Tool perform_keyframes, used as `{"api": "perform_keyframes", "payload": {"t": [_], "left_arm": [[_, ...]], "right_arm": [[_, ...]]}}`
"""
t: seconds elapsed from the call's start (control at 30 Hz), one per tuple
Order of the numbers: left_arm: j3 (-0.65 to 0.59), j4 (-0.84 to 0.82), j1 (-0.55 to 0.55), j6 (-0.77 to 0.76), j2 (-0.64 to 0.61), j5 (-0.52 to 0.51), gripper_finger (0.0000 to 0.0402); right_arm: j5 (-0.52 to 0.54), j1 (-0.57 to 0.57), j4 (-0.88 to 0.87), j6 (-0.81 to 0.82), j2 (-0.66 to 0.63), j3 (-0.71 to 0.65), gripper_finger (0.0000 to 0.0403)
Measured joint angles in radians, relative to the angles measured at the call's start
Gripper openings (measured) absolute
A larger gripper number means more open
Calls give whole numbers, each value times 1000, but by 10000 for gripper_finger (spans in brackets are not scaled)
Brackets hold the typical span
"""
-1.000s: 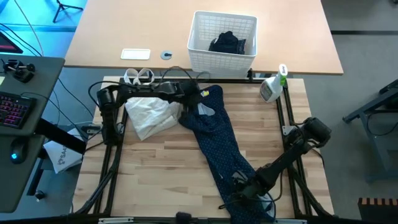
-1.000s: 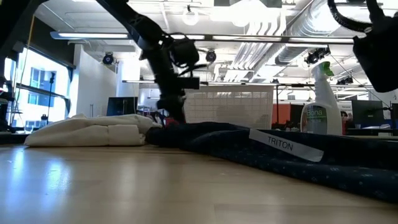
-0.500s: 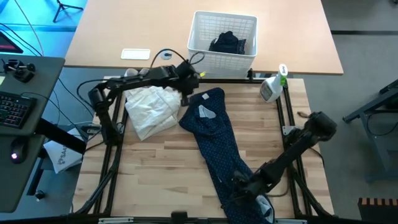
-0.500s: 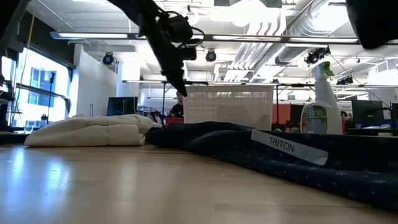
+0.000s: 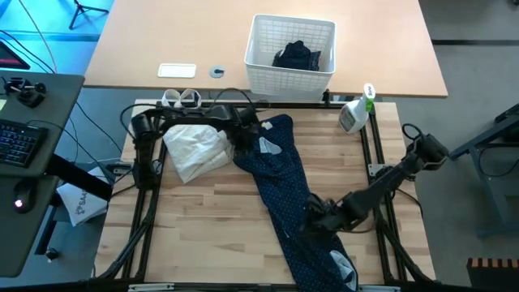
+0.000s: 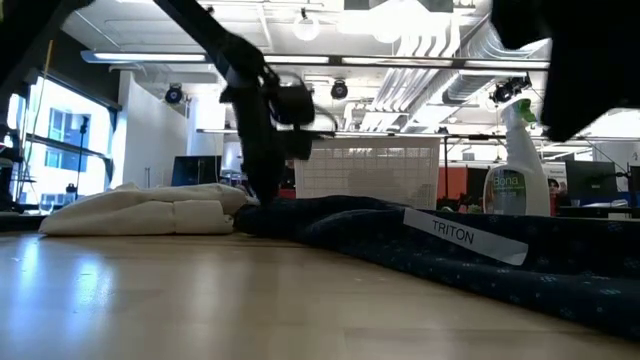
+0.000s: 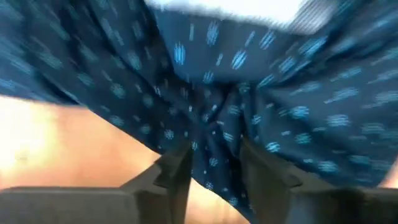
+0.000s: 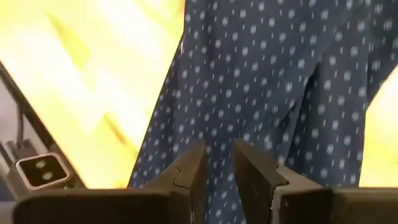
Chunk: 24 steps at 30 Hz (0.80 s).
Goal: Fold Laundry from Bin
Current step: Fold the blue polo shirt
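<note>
One garment out so far: dotted navy shirt [image 5: 284,191] lies lengthwise on table [image 5: 203,235], collar far, hem hanging over near edge; we see no fold made yet. Left gripper [image 5: 241,138] at far left collar edge, fingers parted around cloth bunch, grip uncertain. Right gripper [image 5: 318,219] raised above shirt's near part, fingers narrowly parted, nothing between them. Bin [image 5: 290,53] beyond far edge holds dark piece [image 5: 297,56]. Cream bag [image 5: 195,148] left of shirt. We judge task early: flattening, folding, remaining laundry all left.
</note>
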Motion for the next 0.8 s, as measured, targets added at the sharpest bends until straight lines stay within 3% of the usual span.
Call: {"api": "perform_keyframes", "payload": {"t": [0.17,0.37,0.6,0.8], "left_arm": [[2,-20,-9,47,63,27,132],[13,-45,-46,181,61,24,16],[131,10,-50,268,-17,-190,3],[231,118,6,355,-25,-228,1]], "right_arm": [[-27,-51,6,-52,0,0,74],[-40,-74,10,-60,0,0,74],[-40,-78,45,-59,10,1,74],[-83,-90,59,-68,86,2,74]]}}
